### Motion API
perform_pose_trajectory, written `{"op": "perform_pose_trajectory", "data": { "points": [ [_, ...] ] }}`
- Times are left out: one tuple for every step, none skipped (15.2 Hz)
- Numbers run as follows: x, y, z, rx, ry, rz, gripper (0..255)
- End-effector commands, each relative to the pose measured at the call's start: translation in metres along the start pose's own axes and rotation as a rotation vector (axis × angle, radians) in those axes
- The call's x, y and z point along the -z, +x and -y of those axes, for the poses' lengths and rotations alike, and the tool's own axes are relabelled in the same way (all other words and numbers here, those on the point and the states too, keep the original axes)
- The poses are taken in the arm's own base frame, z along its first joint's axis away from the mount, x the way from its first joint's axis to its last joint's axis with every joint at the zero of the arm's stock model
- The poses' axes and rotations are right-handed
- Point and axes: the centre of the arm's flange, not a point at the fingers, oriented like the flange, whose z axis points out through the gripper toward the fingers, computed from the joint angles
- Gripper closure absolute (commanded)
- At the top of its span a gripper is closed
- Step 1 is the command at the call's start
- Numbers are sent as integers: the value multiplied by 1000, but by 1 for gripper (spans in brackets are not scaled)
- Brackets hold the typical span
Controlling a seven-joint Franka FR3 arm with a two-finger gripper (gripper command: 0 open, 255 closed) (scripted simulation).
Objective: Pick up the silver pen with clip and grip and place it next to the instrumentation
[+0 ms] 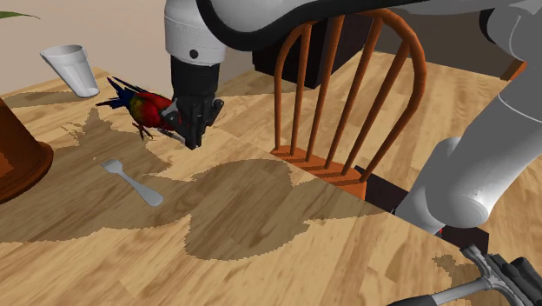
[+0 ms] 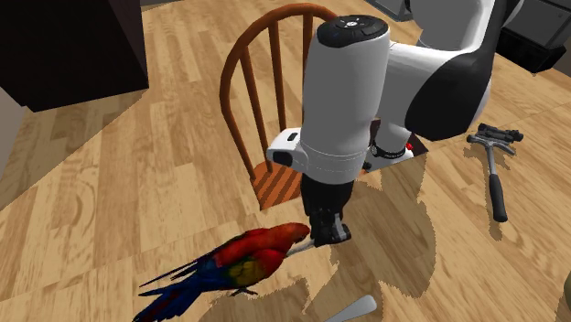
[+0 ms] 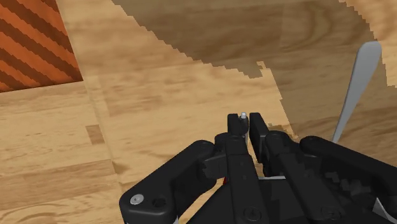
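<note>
Close around the hand (image 1: 190, 142) clasping the pen (image 3: 243, 117): parrot (image 1: 148, 109), fork (image 1: 130, 181), chair (image 1: 317, 165).

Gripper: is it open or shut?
Shut on the pen: in the wrist view the gripper clasps its pale tip between both fingers.

On the counter (image 1: 287, 235) the parrot (image 1: 143, 109) lies just left of the tool (image 1: 189, 139) in the shoulder view. The pen (image 3: 243, 116) sits clasped between the tool's fingers (image 3: 257, 127). A fork (image 1: 130, 180) lies nearer the camera than the parrot, a cup (image 1: 71, 68) behind it to the left, a pot (image 1: 17, 161) at the far left. The chair (image 1: 347, 96) stands right of the tool, behind it; a hammer (image 1: 495, 271) lies at the lower right.
</note>
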Motion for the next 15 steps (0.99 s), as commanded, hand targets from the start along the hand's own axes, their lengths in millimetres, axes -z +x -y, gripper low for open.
{"op": "perform_pose_trajectory", "data": {
  "points": [
    [12,1,1,0,0,-1,255],
    [17,2,3,0,0,-1,255],
    [22,2,4,0,0,-1,255],
    [27,3,5,0,0,-1,255],
    [32,3,6,0,0,-1,255],
    [38,4,7,0,0,-1,255],
    [43,5,8,0,0,-1,255],
    [48,5,10,0,0,-1,255],
    [53,6,11,0,0,-1,255],
    [58,6,12,0,0,-1,255],
    [63,7,13,0,0,-1,255],
    [64,7,13,0,0,-1,255],
    [66,-6,11,0,0,-1,255],
    [68,-19,8,0,0,-1,255],
    [70,-32,6,0,0,-1,255]
  ]
}}
